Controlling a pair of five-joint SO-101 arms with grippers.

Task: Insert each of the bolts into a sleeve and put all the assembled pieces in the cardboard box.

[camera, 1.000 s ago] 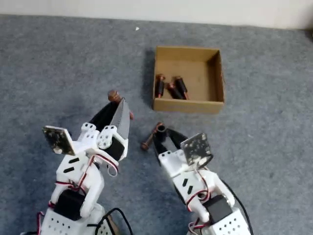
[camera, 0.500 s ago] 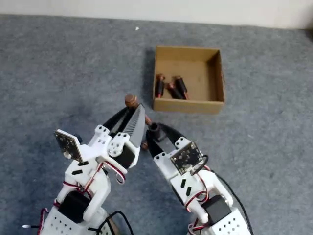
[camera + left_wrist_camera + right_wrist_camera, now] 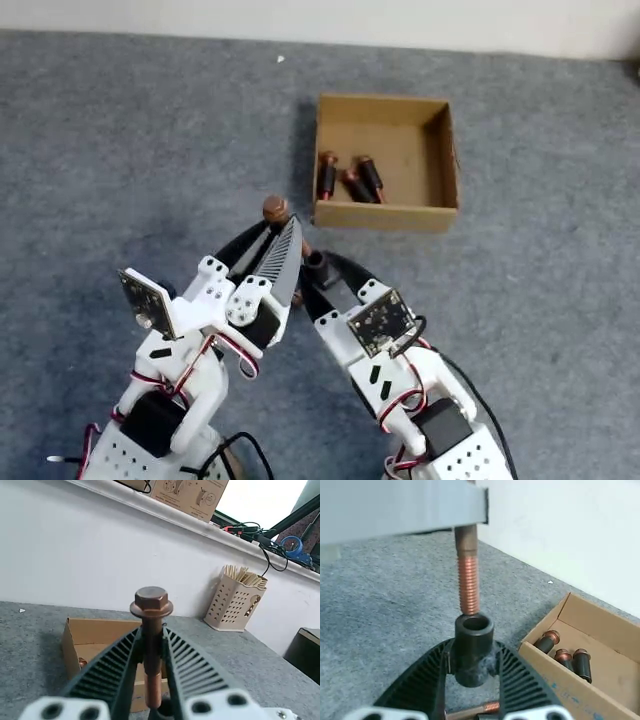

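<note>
My left gripper [image 3: 280, 230] [image 3: 152, 645] is shut on a copper bolt [image 3: 151, 630] [image 3: 275, 210], held upright with its hex head on top. The bolt's threaded tip [image 3: 468, 587] hangs just above the mouth of a black sleeve [image 3: 474, 647] [image 3: 316, 265]. My right gripper [image 3: 472, 662] [image 3: 318, 272] is shut on that sleeve, which stands upright with its opening up. Another bolt [image 3: 470, 711] lies on the carpet under the right gripper. The cardboard box [image 3: 385, 215] [image 3: 560, 680] [image 3: 72, 635] stands beyond both grippers and holds three assembled pieces [image 3: 347, 178] [image 3: 565, 657].
Grey carpet [image 3: 120, 150] covers the table on all sides of the box. A white wall [image 3: 75, 545] rises behind the table, with a perforated beige holder of sticks [image 3: 234, 602] standing against it.
My left gripper carried the bolt to the right until it hangs over the sleeve. My right gripper kept hold of the sleeve and kept it upright; over the last half second, little moved.
</note>
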